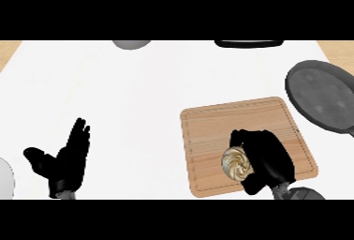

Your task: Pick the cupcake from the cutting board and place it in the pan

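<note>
**Holding the Cupcake on the Cutting Board**

Nearest, just off the near right corner of the cutting board [235,122], the grey right forearm [298,193] comes in. Its black right hand [266,157] lies over the board's near right part. The fingers and thumb are curled round the cupcake [236,163], which shows at the hand's left side as a round top with a brown and cream swirl. The hand hides the cupcake's right side and base, so I cannot tell whether it rests on the wood or is lifted off it. The cupcake sits over the board's near half, slightly left of the middle.

Well to the left of the board, the left hand [66,159] rests open above the white counter [138,93]. Its fingers are straight and point away, and its thumb is spread to the left. Farther left still, a pale grey rounded thing [3,183] is cut off by the view's edge.

The board is light wood with rounded corners and a groove inside its rim, and it is turned slightly on the counter. Just beside its far right corner lies the pan [323,96], round and dark grey, partly cut off at the right and well apart from the cupcake.

Farthest off, a grey rounded thing [131,44] lies beyond the board to the left. A flat black thing [249,43] lies straight beyond its far edge. Only part of each shows.
</note>
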